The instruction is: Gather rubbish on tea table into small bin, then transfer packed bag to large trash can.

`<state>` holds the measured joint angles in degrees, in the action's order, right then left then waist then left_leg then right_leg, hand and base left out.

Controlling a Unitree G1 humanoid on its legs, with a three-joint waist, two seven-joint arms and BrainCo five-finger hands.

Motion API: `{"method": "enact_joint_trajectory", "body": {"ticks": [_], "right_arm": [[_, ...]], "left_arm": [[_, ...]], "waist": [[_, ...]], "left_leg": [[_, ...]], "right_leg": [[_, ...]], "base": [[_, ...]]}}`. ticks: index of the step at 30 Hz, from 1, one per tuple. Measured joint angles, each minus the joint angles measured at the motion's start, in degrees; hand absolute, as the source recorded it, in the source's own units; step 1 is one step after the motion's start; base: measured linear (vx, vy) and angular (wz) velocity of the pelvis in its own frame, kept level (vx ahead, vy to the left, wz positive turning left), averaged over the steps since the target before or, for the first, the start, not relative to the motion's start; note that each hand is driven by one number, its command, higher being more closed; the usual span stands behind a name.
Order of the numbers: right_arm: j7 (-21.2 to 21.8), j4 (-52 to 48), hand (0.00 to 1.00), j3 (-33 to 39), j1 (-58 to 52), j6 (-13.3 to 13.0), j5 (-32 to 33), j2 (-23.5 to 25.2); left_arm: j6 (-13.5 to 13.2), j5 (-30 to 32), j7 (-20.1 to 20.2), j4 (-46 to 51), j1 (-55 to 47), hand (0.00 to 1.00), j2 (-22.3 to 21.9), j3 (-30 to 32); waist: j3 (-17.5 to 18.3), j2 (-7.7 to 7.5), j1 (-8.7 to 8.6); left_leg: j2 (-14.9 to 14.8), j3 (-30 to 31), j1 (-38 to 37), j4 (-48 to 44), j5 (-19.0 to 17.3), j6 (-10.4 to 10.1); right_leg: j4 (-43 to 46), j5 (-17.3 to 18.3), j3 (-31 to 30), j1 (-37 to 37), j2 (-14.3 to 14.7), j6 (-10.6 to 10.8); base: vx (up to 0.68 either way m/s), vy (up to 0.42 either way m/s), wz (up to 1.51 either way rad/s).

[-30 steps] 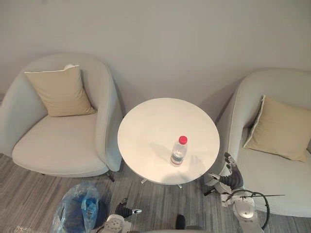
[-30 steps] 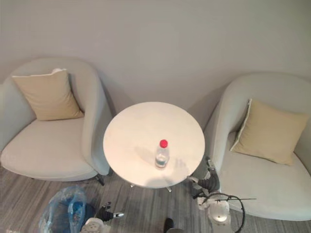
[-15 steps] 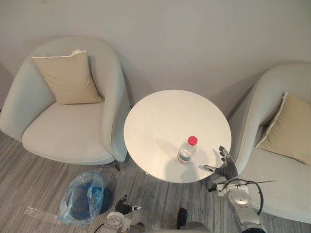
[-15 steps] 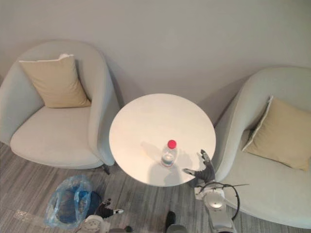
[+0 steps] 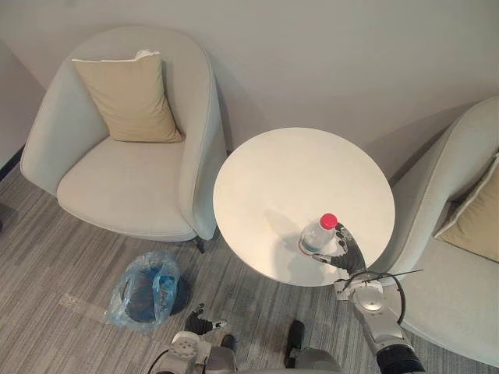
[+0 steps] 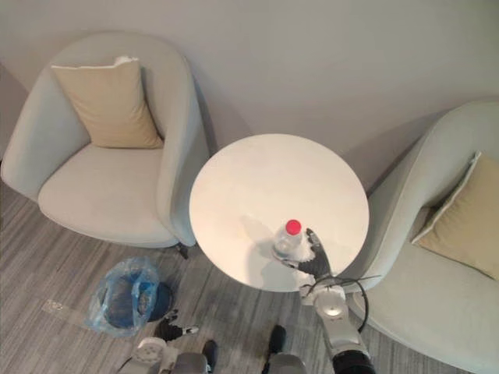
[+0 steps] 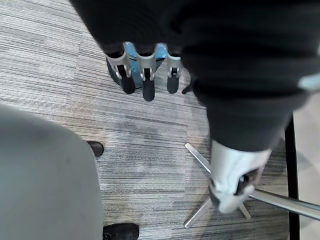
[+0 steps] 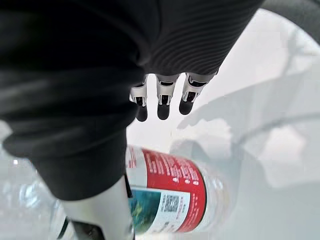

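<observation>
Left eye view: bottle [image 5: 318, 236] upright on round white bench [image 5: 296, 171], near its front right edge. Right hand [image 5: 347, 251] just beside it, on its right. Bin [image 5: 144, 290] with blue bag on carpet [image 5: 62, 265], left of bench. Left hand [image 5: 201, 322] low, near bin.

Right eye view: same layout; contact between right hand and bottle not resolvable.

Left wrist view: fingers [image 7: 145, 75] straight and relaxed over carpet, holding nothing.

Right wrist view: fingers [image 8: 162, 97] straight, reaching past bottle, which lies between them and the thumb, not clasped.
</observation>
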<state>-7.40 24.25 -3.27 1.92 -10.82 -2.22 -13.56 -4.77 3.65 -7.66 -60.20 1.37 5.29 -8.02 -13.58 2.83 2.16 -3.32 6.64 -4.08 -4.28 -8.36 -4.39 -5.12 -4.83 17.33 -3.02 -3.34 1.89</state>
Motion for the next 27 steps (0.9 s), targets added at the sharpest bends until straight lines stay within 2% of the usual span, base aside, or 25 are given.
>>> {"method": "enact_joint_trajectory", "body": {"ticks": [14,15,27], "right_arm": [[-4.0,1.9,0.0,-0.3,5.8,0.0,0.1,0.2],[-4.0,2.2,1.0,-0.3,6.7,0.0,0.2,0.1],[-3.1,4.8,1.0,-0.8,11.1,0.1,3.2,0.0]], "left_arm": [[-1.1,-0.5,-1.1,0.3,0.3,0.0,-0.1,0.0],[-1.1,-0.5,-1.1,0.4,0.3,0.0,-0.1,0.0],[-1.2,-0.5,-1.1,1.2,0.7,0.0,-0.2,0.1]], "waist": [[-1.3,0.34,0.83],[-1.4,0.38,0.88],[-2.5,0.39,1.32]], "left_leg": [[0.2,1.3,0.9,0.0,0.5,0.0],[0.3,1.6,1.0,0.0,0.6,0.1],[0.6,1.9,2.0,0.0,0.7,0.2]], "right_leg": [[0.0,0.0,1.0,0.0,-0.2,0.0],[0.0,0.0,1.3,0.1,-0.2,0.0],[0.0,0.0,1.4,1.1,-0.5,0.0]], "base": [[-0.02,0.008,0.05],[0.0,0.006,0.09],[0.0,0.002,0.01]]}}
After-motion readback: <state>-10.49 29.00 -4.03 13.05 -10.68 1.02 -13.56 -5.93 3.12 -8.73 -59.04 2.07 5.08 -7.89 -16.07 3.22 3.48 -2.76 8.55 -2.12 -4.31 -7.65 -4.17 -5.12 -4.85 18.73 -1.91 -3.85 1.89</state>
